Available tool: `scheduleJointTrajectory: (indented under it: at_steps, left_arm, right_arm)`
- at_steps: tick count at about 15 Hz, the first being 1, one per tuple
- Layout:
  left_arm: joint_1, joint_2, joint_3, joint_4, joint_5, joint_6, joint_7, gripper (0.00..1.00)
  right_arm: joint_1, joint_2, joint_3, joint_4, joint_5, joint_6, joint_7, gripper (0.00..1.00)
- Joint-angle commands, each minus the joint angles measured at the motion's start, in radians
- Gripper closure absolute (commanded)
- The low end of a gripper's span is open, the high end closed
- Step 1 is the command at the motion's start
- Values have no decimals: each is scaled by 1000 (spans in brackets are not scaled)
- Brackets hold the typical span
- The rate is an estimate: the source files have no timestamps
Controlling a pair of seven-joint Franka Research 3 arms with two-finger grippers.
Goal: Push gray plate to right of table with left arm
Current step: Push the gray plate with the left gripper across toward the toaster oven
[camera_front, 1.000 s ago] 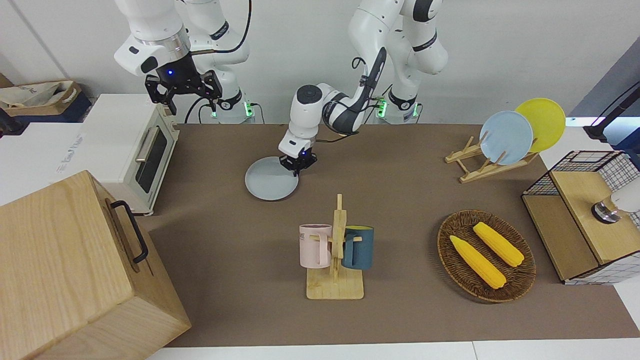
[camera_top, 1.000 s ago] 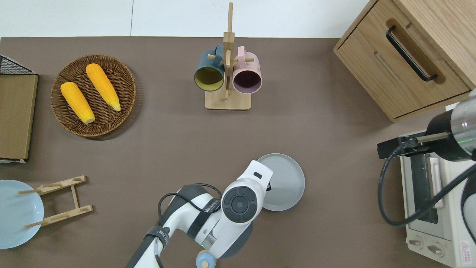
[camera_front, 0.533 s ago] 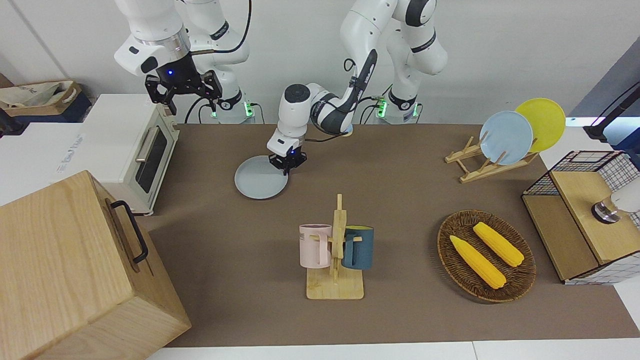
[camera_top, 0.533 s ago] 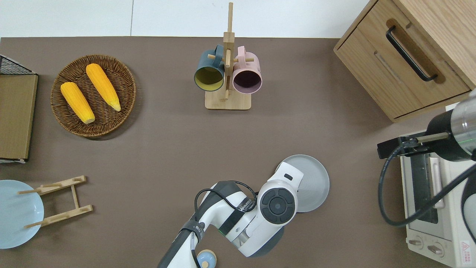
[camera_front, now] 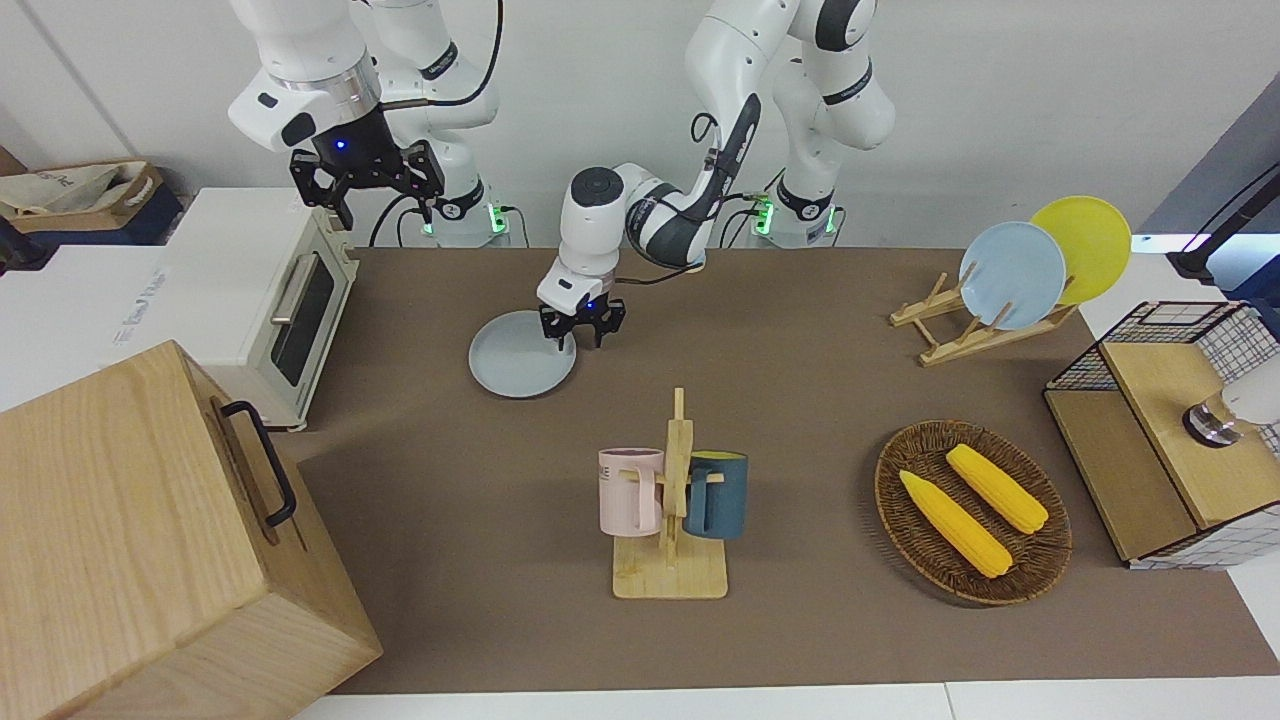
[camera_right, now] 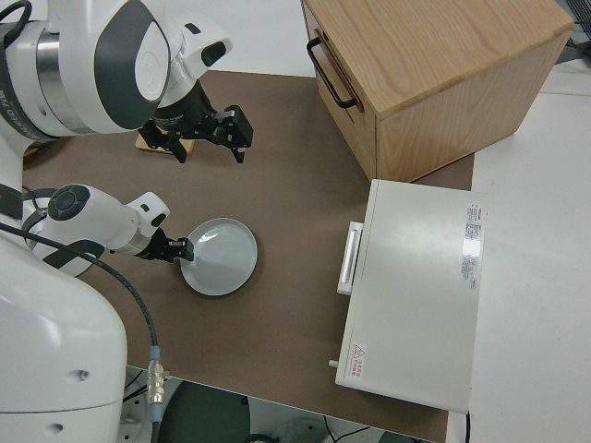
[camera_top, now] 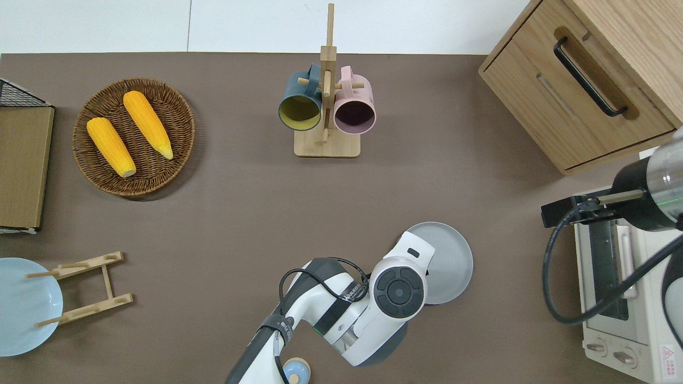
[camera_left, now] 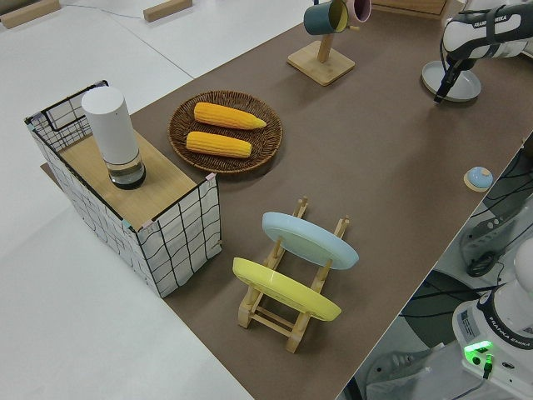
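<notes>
The gray plate lies flat on the brown table, nearer to the robots than the mug rack and toward the right arm's end. My left gripper hangs low at the plate's rim on the left arm's side, open, with nothing between its fingers. One finger is over the rim and the other is over bare table. In the overhead view the left arm's wrist hides the gripper. My right gripper is parked and open.
A toaster oven and a wooden cabinet stand at the right arm's end. The mug rack stands mid-table, farther from the robots. A corn basket, a plate rack and a wire crate fill the left arm's end.
The plate first slid toward the right arm's end with the left gripper against it, then stayed put. The gripper has since opened beside the rim. The right arm has not moved.
</notes>
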Motion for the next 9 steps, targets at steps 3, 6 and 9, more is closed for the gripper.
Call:
scheduleJointTrajectory:
  at_steps: [3,6,9]
  left_arm:
    - [77,-123,6,-11,-41,-152,127,15]
    - [137,-189,6,-16,-41,-248,194,15]
    - [214,-258,6,-16,-41,-349,283,13]
  right_arm:
    - [-11,-8,4,1,8,-12,-3,17]
    - [-11,-8,6,-1,8,-12,-3,17]
    - [-11,-8,4,-1,8,-12,-3,17]
